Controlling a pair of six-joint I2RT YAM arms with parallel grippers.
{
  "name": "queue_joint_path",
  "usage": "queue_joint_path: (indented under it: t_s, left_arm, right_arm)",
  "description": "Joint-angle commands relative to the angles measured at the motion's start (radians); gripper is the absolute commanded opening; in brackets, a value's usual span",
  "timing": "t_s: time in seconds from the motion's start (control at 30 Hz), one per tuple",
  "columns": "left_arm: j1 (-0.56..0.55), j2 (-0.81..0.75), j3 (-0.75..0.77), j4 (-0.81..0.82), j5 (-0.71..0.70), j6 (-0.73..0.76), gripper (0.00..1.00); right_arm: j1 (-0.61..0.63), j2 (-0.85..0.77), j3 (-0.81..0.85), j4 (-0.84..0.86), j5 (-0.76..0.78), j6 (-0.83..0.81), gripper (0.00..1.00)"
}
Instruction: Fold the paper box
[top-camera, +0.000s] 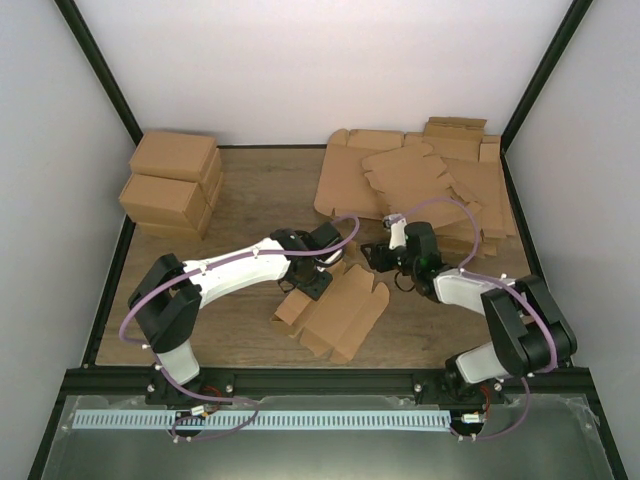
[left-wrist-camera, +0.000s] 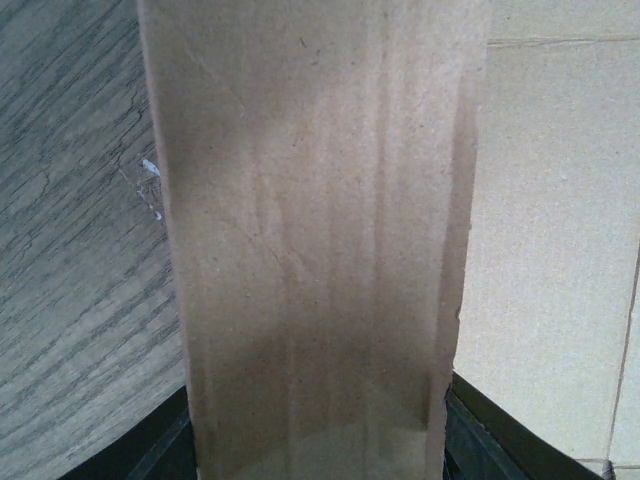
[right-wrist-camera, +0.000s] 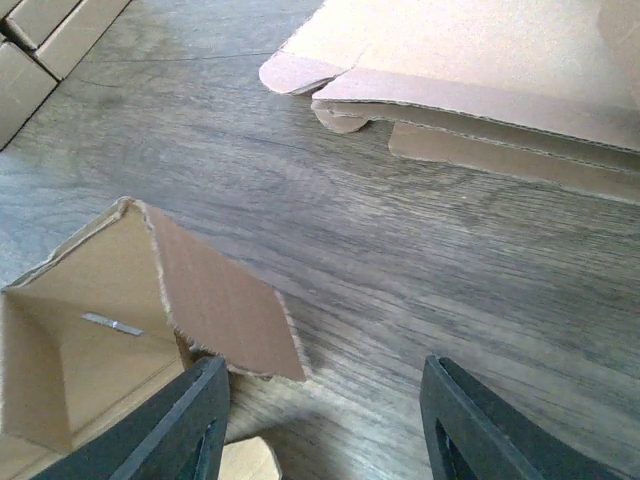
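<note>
Mid-fold: left hand (top-camera: 313, 284) clamps a box (top-camera: 345, 315) wall; right hand (right-wrist-camera: 322, 405), apart and empty, likely must next seat the adjoining flap.

Box (top-camera: 345, 312): brown corrugated cardboard, matt and uncoated. Cut edges show fuzzy and ragged in the right wrist view; faint flute lines run along the flap in the left wrist view. Blanks (top-camera: 430, 180) at the worktop's far right corner and cartons (top-camera: 170, 185) at its far left: same plain matt cardboard. Worktop (top-camera: 250, 190): grey-brown wood grain, low sheen. Arms (top-camera: 240, 265): smooth white shells, matt black joints. Panel (top-camera: 300, 450) beyond the near edge: dull grey metal.
</note>
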Motion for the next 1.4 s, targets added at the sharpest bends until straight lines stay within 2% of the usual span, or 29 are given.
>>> queue_joint_path:
  t_s: [0.0, 0.1, 0.23, 0.57, 0.87, 1.03, 1.2, 1.37]
  left_arm:
    - [-0.006, -0.001, 0.012, 0.008, -0.003, 0.016, 0.52]
    - [-0.006, 0.0, 0.012, 0.009, -0.001, 0.016, 0.52]
    - [-0.006, 0.004, 0.016, 0.007, -0.003, 0.016, 0.52]
    - [-0.005, 0.008, 0.019, 0.007, -0.004, 0.015, 0.52]
    - [-0.003, 0.01, 0.023, 0.014, -0.002, 0.0, 0.52]
    - [0.0, 0.008, 0.028, 0.015, 0.0, -0.008, 0.52]
    - [0.005, 0.003, 0.03, 0.017, 0.007, -0.013, 0.52]
    - [0.009, 0.003, 0.036, 0.014, 0.006, -0.017, 0.52]
  right_arm:
    - [-0.02, 0.053, 0.084, 0.0, -0.09, -0.054, 0.55]
    - [-0.02, 0.074, 0.1, 0.028, -0.169, -0.066, 0.55]
    - [-0.02, 0.091, 0.104, 0.044, -0.193, -0.072, 0.56]
    - [0.016, 0.12, 0.126, 0.028, -0.146, -0.088, 0.53]
    - [0.043, 0.172, 0.195, -0.02, -0.13, -0.064, 0.28]
    - [0.066, 0.141, 0.223, -0.09, -0.146, -0.03, 0.09]
    - [0.091, 0.101, 0.261, -0.18, -0.136, 0.025, 0.01]
    - [0.119, 0.083, 0.292, -0.287, -0.114, 0.094, 0.01]
